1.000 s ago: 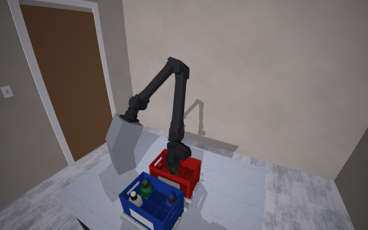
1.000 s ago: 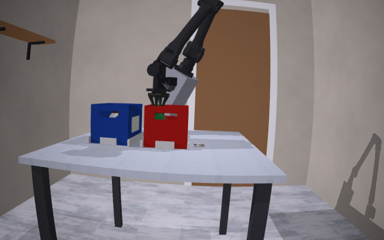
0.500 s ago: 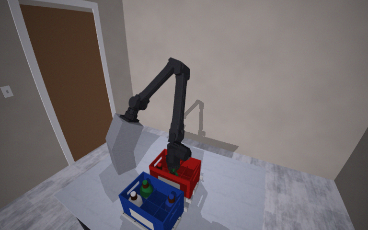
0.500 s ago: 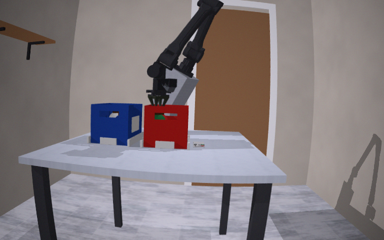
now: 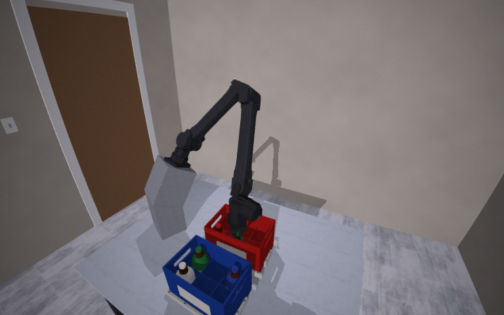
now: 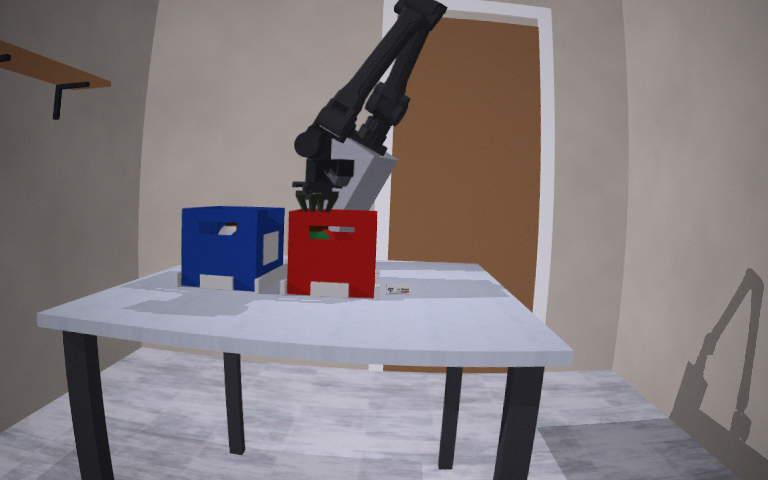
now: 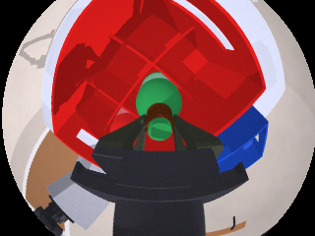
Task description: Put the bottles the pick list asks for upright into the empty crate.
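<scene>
- Looks like smooth, matt plastic on the red crate [image 5: 264, 249] [image 6: 333, 260] [image 7: 236, 74] and, toward seven o'clock from there in the top view, on the blue crate [image 5: 226, 300] [image 6: 218, 251] [image 7: 256, 118].
- Looks like paper on the pick list [image 6: 397, 289].
- Appears matt black on the arm [image 5: 244, 141] [image 6: 362, 73].
- Resembles smooth brown wood on the door [image 5: 92, 111] [image 6: 464, 169].
</scene>
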Tool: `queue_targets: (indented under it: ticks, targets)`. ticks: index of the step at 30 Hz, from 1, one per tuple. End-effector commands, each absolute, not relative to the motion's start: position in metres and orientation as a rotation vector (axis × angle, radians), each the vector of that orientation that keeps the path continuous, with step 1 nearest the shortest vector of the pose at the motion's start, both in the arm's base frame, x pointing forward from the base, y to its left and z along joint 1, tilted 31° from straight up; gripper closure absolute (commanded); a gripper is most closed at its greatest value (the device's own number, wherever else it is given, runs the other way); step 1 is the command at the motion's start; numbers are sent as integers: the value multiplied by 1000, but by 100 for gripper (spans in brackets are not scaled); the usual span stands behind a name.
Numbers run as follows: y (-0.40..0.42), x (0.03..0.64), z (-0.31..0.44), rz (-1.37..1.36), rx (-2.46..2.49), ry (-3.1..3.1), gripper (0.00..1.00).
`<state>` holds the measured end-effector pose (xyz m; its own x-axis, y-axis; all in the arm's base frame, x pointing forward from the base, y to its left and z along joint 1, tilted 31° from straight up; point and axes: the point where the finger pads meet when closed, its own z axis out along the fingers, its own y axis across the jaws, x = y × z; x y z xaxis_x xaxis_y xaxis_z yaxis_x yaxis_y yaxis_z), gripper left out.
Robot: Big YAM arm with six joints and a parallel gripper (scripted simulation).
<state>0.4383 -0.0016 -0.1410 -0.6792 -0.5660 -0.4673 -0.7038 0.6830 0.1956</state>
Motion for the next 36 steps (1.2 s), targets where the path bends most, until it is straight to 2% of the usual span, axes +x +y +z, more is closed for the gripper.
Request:
queue_targets:
  ticks: [1, 36]
  targets:
    - [-7, 457, -128, 473, -974, 2497, 100]
    - [-4, 446, -137, 497, -985, 2515, 100]
